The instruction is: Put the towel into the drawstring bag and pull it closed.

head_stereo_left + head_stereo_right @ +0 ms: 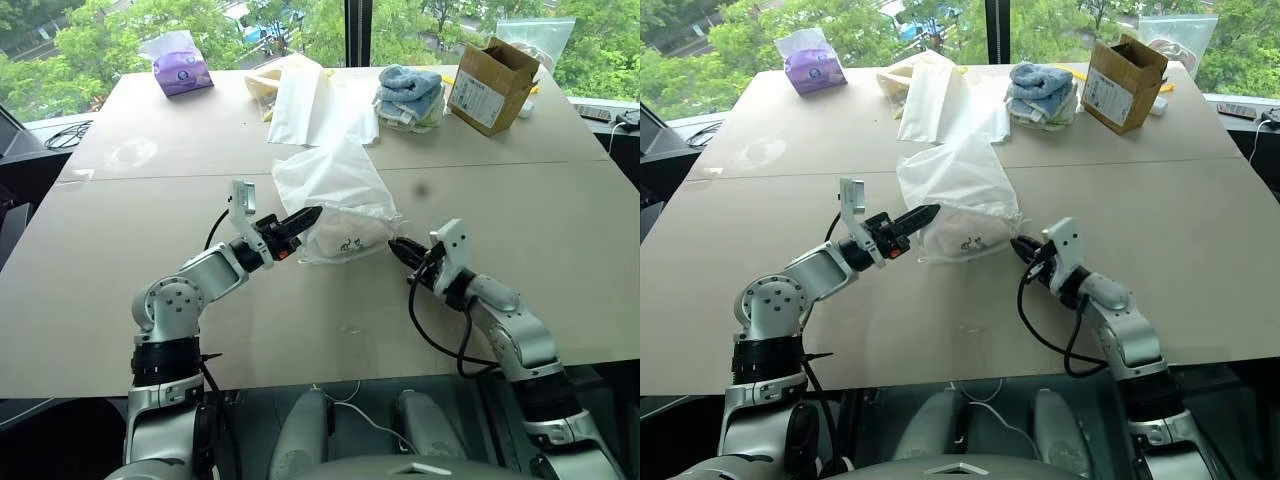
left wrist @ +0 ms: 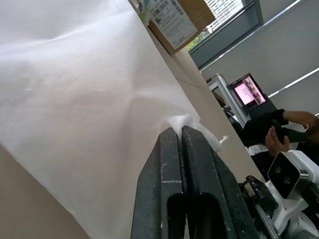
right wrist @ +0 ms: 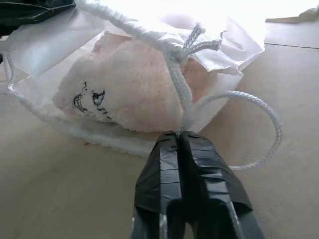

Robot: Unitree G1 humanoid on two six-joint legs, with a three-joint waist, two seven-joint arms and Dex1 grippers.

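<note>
So the drawstring bag [image 1: 335, 190] lay about mid-table, its near end bulging with the towel [image 3: 127, 87] tucked inside, the little dark mark showing through the thin fabric. Both arms were stretched out low over the near half of the table [image 1: 100, 290], forearms roughly level and angled in toward each other. The left gripper [image 1: 308, 217] came in from the left, fingers pinched together on the bag's left edge; in its wrist view you could see a bit of white fabric bunched at the tips. The right gripper [image 1: 395, 247] reached in from the right, fingers clamped together right at the bag's near right corner, where the white cord [image 3: 259, 129] looped out. The right wrist view showed the cord running straight down into the closed tips, so it looked gripped.
</note>
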